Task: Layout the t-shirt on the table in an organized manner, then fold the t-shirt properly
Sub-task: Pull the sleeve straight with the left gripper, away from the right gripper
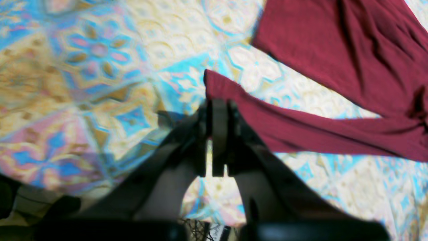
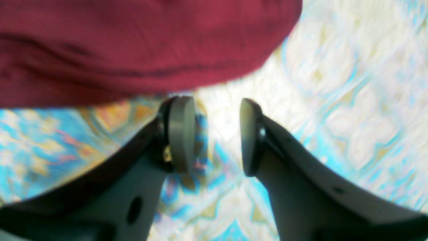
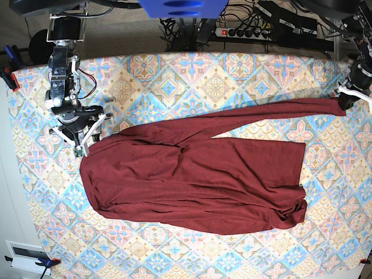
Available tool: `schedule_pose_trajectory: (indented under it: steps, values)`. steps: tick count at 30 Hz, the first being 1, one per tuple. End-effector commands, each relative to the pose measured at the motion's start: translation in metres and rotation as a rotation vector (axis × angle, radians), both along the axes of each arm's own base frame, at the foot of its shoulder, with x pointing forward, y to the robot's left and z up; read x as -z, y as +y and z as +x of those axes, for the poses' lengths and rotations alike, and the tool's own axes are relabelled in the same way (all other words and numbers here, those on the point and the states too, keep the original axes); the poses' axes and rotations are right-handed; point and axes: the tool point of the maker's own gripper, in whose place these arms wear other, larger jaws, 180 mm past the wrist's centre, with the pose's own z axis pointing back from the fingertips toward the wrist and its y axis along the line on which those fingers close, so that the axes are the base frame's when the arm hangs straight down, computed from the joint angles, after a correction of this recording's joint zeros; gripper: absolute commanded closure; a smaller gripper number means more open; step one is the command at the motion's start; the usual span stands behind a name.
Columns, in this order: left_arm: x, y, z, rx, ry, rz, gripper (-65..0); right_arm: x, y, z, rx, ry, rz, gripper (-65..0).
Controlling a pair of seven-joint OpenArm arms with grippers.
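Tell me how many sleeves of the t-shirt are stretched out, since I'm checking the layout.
1. One long sleeve runs from the t-shirt toward the table edge, its end pinched in the left gripper. A second sleeve may be hidden in the folds.

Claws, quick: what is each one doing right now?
Left claw: shut on the sleeve end of the dark maroon knit t-shirt.
Right claw: open, holding nothing, beside the shirt's edge.

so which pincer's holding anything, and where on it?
Left pincer is shut on the t-shirt, pinching the end of its stretched-out sleeve. Right pincer is open, holding nothing.
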Motion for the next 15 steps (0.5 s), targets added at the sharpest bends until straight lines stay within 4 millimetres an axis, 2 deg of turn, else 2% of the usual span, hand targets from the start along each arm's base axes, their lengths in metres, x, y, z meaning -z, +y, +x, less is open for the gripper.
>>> schedule_pose_trajectory:
  steps: [1, 3, 7, 10, 15]
  values:
    - [-0.012, 0.005, 0.005, 0.006, -0.031, 0.028, 0.0, -0.011, -0.006, 0.012, 0.008, -0.039, -0.004, -21.6]
    - [-0.012, 0.005, 0.004, 0.006, -0.029, 0.030, 0.0, -0.020, -0.008, 0.029, 0.018, -0.065, 0.010, -21.6]
    - [-0.011, 0.005, 0.003, 0.007, -0.024, 0.029, 0.0, -0.037, 0.007, 0.059, 0.028, -0.119, 0.176, -21.6]
    - [-0.011, 0.005, 0.003, 0.007, -0.024, 0.029, 0.0, -0.029, 0.008, 0.061, 0.075, -0.102, 0.322, -21.9]
    - [-0.011, 0.005, 0.003, 0.007, -0.024, 0.029, 0.0, 0.000, -0.022, 0.049, 0.223, -0.040, 0.431, -25.4]
